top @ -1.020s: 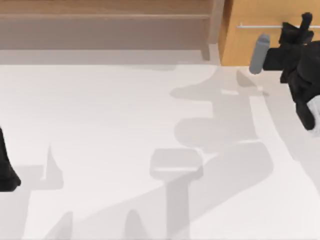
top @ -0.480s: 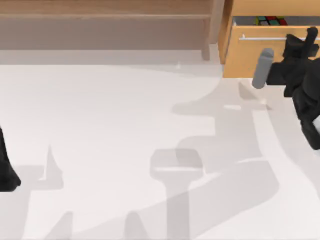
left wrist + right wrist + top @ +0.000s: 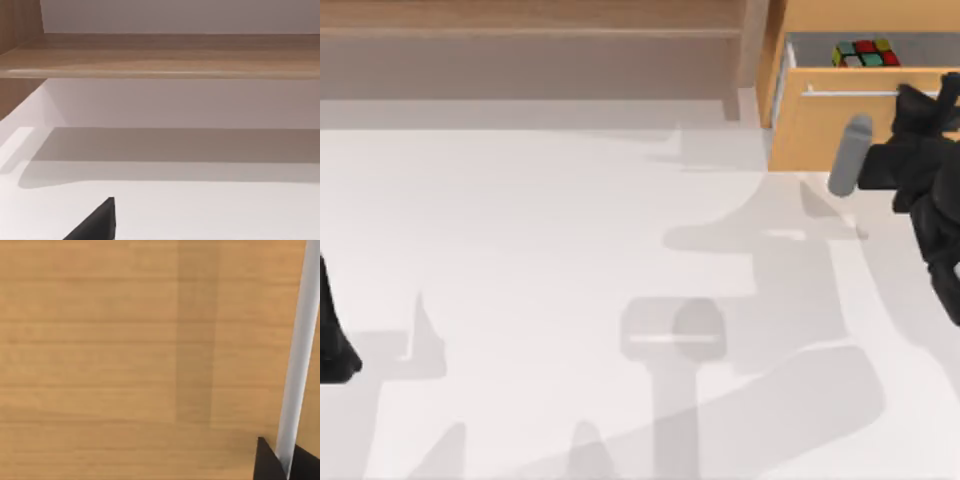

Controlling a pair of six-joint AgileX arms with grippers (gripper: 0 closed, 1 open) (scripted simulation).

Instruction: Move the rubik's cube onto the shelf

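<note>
The rubik's cube [image 3: 865, 52] lies inside the opened drawer [image 3: 860, 135] of the orange-wood cabinet at the top view's back right. My right gripper [image 3: 928, 100] is at the drawer front, shut on the silver bar handle [image 3: 850, 92]. In the right wrist view its dark fingertips [image 3: 265, 462] sit on either side of the handle [image 3: 299, 350]. The light tan shelf [image 3: 520, 30] runs along the back left, and the left wrist view shows its board [image 3: 160, 62]. My left arm [image 3: 332, 330] is parked at the table's left edge.
The shelf's upright side post [image 3: 752, 50] stands just left of the cabinet. A grey cylinder [image 3: 848, 155] on my right arm hangs in front of the drawer front. The white table [image 3: 570, 250] lies open between the arms.
The drawer has slid out toward the table's front with my right gripper on its handle. The rubik's cube inside has come into sight. The left arm has not moved.
</note>
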